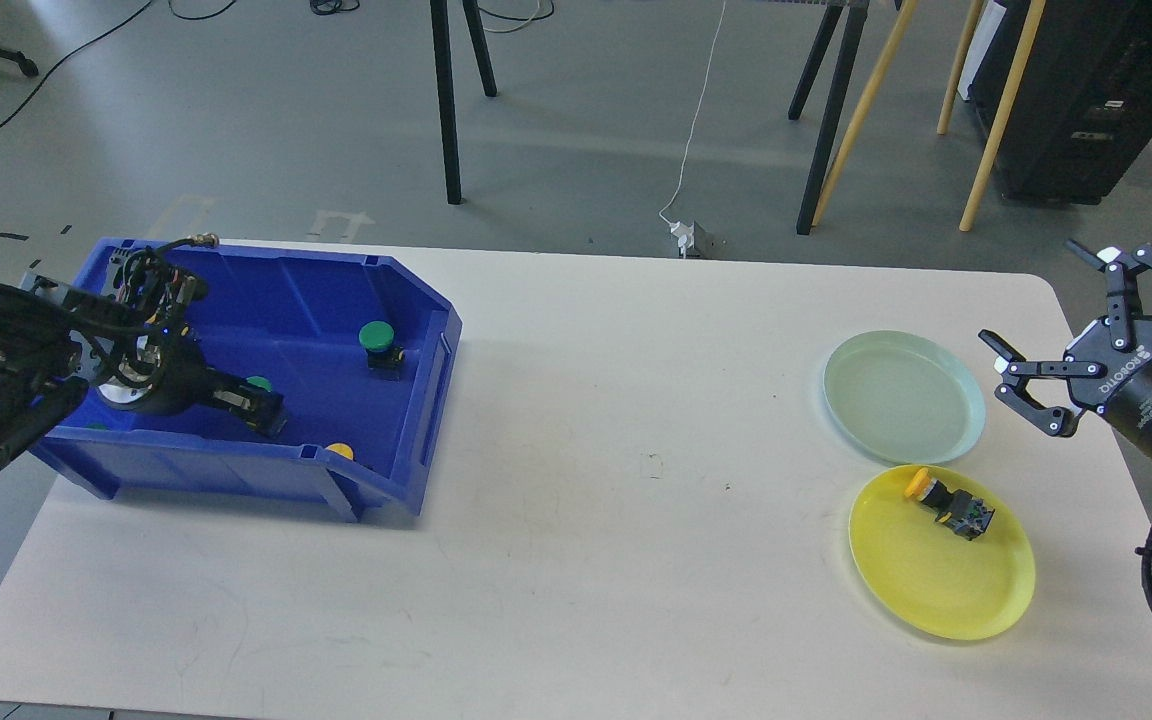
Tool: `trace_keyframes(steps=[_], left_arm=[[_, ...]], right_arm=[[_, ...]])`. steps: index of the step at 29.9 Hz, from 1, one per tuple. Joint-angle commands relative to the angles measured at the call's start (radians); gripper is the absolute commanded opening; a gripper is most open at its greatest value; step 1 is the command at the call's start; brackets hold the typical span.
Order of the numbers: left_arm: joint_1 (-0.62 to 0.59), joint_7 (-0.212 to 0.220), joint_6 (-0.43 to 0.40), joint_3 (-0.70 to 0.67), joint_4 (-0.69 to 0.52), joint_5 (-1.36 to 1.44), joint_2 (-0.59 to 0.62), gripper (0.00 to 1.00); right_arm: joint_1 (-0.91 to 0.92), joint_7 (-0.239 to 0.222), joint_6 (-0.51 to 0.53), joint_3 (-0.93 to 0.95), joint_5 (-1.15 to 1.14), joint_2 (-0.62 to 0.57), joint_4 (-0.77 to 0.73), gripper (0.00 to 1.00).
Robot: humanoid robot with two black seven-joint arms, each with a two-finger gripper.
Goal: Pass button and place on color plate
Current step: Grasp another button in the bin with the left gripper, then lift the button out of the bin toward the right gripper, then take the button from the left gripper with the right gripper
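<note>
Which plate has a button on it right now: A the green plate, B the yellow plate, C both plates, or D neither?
B: a yellow button lies on the yellow plate, while the green plate holds nothing.

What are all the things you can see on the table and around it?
Bin: one, blue, left side of the table.
Green buttons: one upright in the bin, another partly hidden by the left gripper.
Yellow buttons: one at the bin's front wall, one lying on the yellow plate.
Plates: one pale green, one yellow, right side.
Table: one, white.
Left gripper: black, inside the bin, fingers hard to make out.
Right gripper: black, open, beside the green plate.
</note>
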Motion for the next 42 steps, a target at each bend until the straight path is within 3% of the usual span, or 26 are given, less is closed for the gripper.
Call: trace_keyframes(steps=[1,10,15,18,23,26,34,42], left_arm=[[-0.013,0.0,0.0,-0.009,-0.008,-0.002,-0.002,0.15],[-0.165,0.0,0.0,-0.158,-0.31,-0.354,0.161,0.15],[-0.151,0.0,0.0,-0.328,-0.387,-0.68,0.085,0.16],[-0.15,0.0,0.0,-0.367,-0.358,-0.787,-0.089,0.16],[-0.154,0.0,0.0,-0.433,-0.095,-0.805,-0.392,0.16],[-0.153,0.0,0.0,-0.447,-0.01,-0.807,-0.495,0.16],[-0.145,0.0,0.0,-0.471,0.022,-0.847,-0.56,0.16],[-0.143,0.0,0.0,-0.476,0.025,-0.848,-0.56,0.16]], right_arm=[[0.0,0.0,0.0,0.0,0.0,0.0,0.001,1.0],[0.001,0.001,0.001,0.011,-0.005,-0.006,0.001,1.0],[0.017,0.011,0.0,0.015,-0.046,-0.011,0.001,1.0],[0.04,0.014,-0.003,0.017,-0.191,-0.003,0.003,1.0],[0.118,0.017,-0.009,0.019,-0.457,0.052,0.0,0.99],[0.171,0.017,-0.009,0.009,-0.496,0.112,-0.006,0.99],[0.349,0.024,-0.022,-0.124,-0.499,0.239,-0.103,0.99],[0.458,0.069,-0.026,-0.161,-0.494,0.363,-0.193,0.99]])
